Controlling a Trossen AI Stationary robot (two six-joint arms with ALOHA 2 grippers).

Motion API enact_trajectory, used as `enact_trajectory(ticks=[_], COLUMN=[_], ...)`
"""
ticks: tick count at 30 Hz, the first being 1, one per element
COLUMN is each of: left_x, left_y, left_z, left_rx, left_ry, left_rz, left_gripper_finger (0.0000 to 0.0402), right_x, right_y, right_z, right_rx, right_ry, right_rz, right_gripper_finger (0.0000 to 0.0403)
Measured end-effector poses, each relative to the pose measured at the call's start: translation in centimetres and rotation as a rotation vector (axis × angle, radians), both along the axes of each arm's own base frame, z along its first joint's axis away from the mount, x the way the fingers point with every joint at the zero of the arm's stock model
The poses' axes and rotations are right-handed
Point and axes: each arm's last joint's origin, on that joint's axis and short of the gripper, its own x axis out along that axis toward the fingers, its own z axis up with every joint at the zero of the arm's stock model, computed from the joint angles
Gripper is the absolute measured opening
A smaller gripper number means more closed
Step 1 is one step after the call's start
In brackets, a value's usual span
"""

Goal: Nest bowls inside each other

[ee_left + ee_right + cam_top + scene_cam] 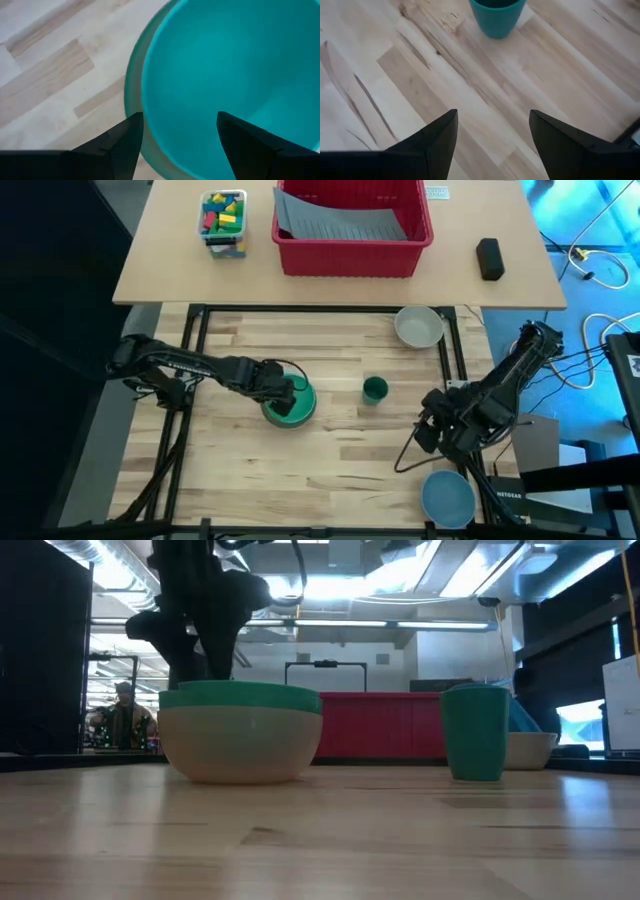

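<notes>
Teal green bowl [291, 402] nested in a pale outer bowl [240, 745], left of table centre. Stack seen clearly only in low view: teal rim above a pale wall. From above, partly hidden under the left gripper [285, 390]. In left wrist view, teal bowl interior [230, 75] filling the frame, a paler rim [131, 85] showing just outside it; fingers [122, 145] wide apart, one outside the rim, one over the inside, not pressing on the wall.

Grey-white bowl [417, 326] at the far right of the table, light blue bowl [447, 497] at the near right corner; the blue one missing from low view. Dark green cup [374, 389] upright between the stack and the right arm; also visible in right wrist view [496, 17].

Right gripper [432, 430] above bare wood near the right edge, fingers [435, 145] wide, holding nothing.

Beyond the table: red bin [352, 230], tub of coloured blocks [224, 222], small black box [489, 259]. A person [122, 715] far back, in low view only.
</notes>
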Motion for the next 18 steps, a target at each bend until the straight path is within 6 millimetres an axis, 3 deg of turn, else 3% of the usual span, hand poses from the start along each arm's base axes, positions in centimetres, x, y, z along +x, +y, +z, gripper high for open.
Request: enact_trajectory(ticks=[8, 18], left_x=[0.3, -0.9], left_y=[0.7, 2.4], left_z=[-0.3, -0.5], left_rx=[-0.004, 0.010], left_ry=[0.016, 0.155], left_rz=[0.015, 0.019], left_gripper_finger=[0.0235, 0.0235], right_x=[-0.8, -1.0], right_y=[0.2, -0.1], right_z=[-0.1, -1.1], right_rx=[-0.018, -0.046], right_ry=[0.018, 0.045], right_rz=[-0.006, -0.014], right_gripper_finger=[0.0230, 0.0230])
